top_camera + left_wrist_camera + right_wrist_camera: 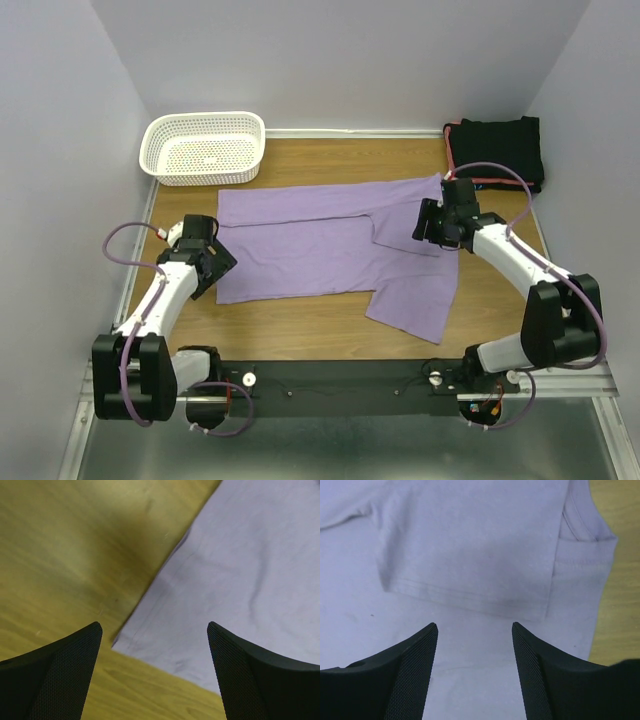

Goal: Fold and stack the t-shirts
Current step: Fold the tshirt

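Note:
The lavender t-shirt [330, 250] lies spread on the wooden table, its far half folded over, one sleeve pointing to the near right. My left gripper [214, 266] is open and empty over the shirt's near-left hem corner [130, 642]. My right gripper [432, 225] is open and empty above the shirt's right side, over the folded-in sleeve edge [470, 597] and the collar [580, 527]. The folded black shirts [497, 150], one with a coral-red edge, are stacked at the far right corner.
A white mesh basket [205, 147] stands at the far left of the table [300, 325]. Grey walls close in on the left, back and right. The black base rail runs along the near edge.

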{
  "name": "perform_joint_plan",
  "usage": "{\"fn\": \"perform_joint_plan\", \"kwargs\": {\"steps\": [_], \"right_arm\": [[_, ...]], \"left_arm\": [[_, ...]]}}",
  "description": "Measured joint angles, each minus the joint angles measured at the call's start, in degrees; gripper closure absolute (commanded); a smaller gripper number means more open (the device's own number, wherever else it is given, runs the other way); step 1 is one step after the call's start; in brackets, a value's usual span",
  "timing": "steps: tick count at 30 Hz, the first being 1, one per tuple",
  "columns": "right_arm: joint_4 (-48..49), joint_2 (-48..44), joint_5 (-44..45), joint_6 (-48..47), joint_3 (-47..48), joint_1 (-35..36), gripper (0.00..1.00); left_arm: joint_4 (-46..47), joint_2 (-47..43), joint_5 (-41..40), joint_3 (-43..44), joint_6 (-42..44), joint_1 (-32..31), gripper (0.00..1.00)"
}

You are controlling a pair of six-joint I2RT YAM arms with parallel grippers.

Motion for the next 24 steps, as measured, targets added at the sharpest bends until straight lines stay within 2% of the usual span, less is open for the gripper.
{"fn": "perform_joint_plan", "kwargs": {"steps": [5,12,24], "right_arm": [[-0.7,-1.1,0.2,-0.7,-2.7,0.0,0.29],[-0.2,-4.7,0.1,-0.8,-3.3,0.0,0.29],[0.8,-5.8,-0.3,-0.8,-3.5,0.0,0.29]], "left_arm": [[-3.8,0.5,-0.3,0.3,-3.3,0.0,0.14],[-6.8,6.8,-0.5,1.7,-7.5,-0.4,0.27],[-9.7,8.7,0.0,1.8,-12.7,-1.4,0.3]]}}
